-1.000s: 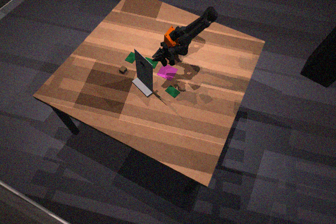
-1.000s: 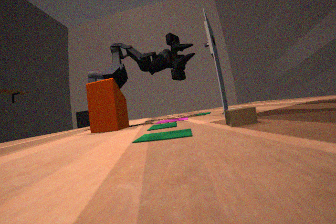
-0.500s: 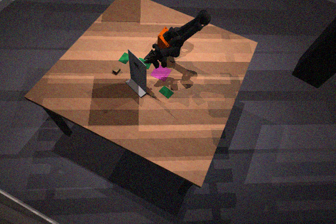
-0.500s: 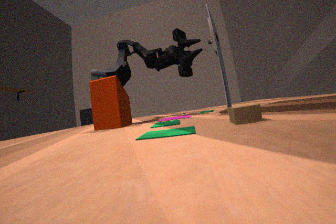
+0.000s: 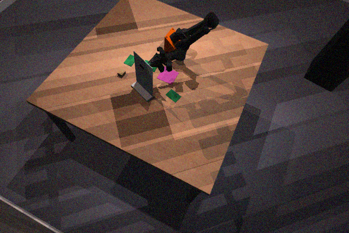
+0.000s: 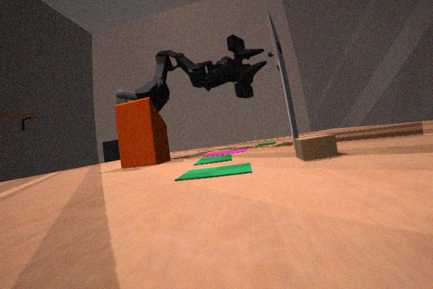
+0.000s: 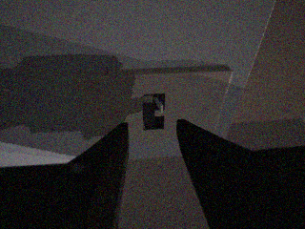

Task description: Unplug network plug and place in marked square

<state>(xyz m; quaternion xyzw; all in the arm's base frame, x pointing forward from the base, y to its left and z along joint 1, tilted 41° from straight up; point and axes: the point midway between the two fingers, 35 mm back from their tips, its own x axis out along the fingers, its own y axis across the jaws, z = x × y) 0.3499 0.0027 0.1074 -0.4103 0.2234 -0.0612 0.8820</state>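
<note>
Black gripper (image 6: 266,57) fingers part-open, holding nothing, levelled just short of the small grey network plug (image 7: 155,106) seated in the upright grey panel (image 5: 143,75), lined up for the tab.

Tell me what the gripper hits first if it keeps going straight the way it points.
Most likely the plug in the panel: in the wrist view it sits just above the gap between the fingers of the gripper. The fingers hold nothing and stand apart from it.
</note>
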